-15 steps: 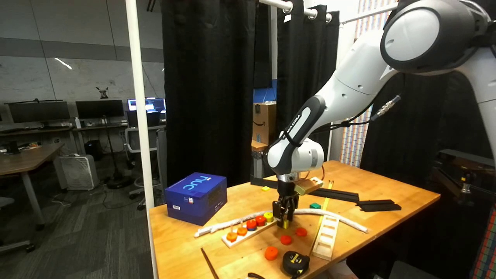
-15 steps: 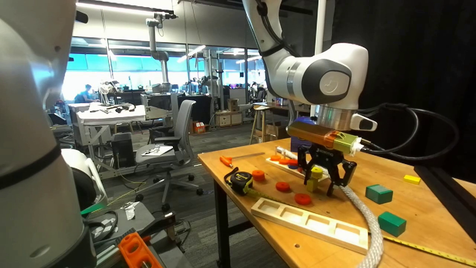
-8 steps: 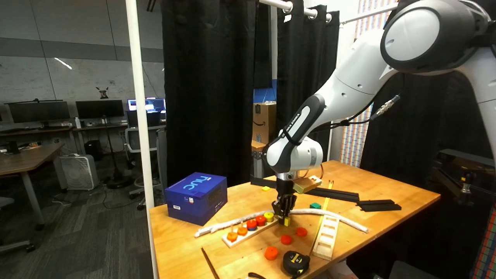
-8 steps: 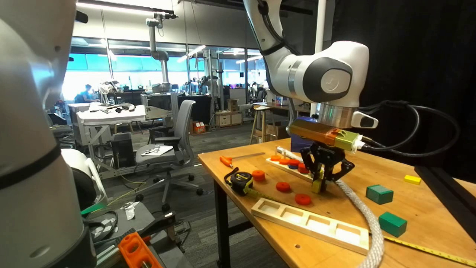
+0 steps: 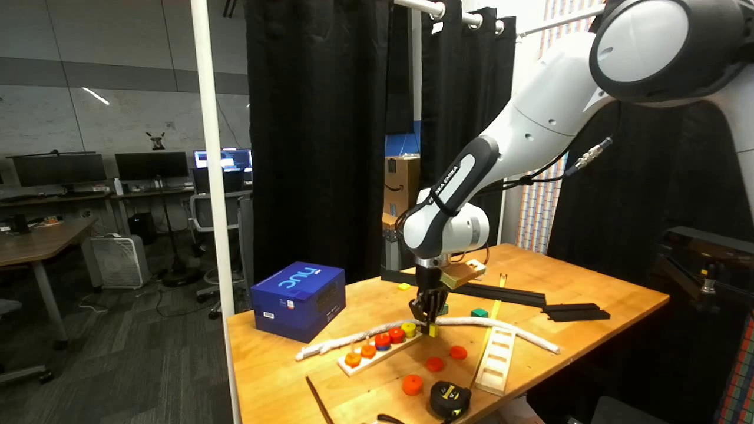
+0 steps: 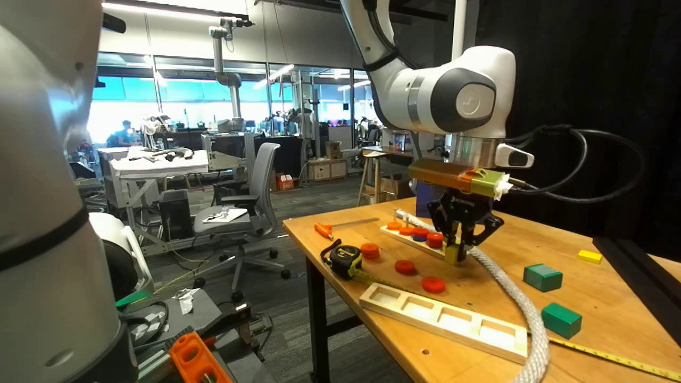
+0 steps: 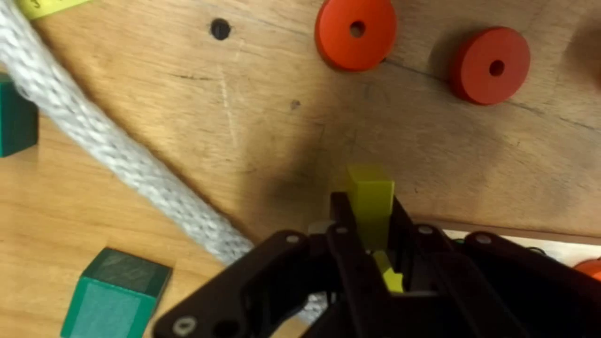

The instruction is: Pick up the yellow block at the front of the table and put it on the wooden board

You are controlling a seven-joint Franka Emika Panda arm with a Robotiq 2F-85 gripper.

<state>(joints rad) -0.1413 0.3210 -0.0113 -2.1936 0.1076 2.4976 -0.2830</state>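
Note:
In the wrist view the small yellow block (image 7: 373,206) is pinched between the dark fingers of my gripper (image 7: 369,203); its lower end sticks out past the fingertips. Both exterior views show the yellow block (image 6: 452,254) at the tips of my gripper (image 6: 458,254), apparently a little above the table, beside the end of the peg strip. The wooden board (image 6: 434,313), pale and rectangular with several square recesses, lies flat near the table edge, apart from the gripper; in an exterior view the wooden board (image 5: 490,383) is right of the red discs.
A peg strip (image 5: 386,357) with coloured rings stands close beside the gripper. A white rope (image 6: 512,290) curves past it. Red discs (image 6: 433,284), a tape measure (image 6: 345,260), green blocks (image 6: 561,320) and a blue box (image 5: 297,306) lie around. Another yellow piece (image 6: 589,256) sits farther back.
One second ago the jaws stood apart around the yellow block; they have come together on it. Since then gripper and block have risen slightly.

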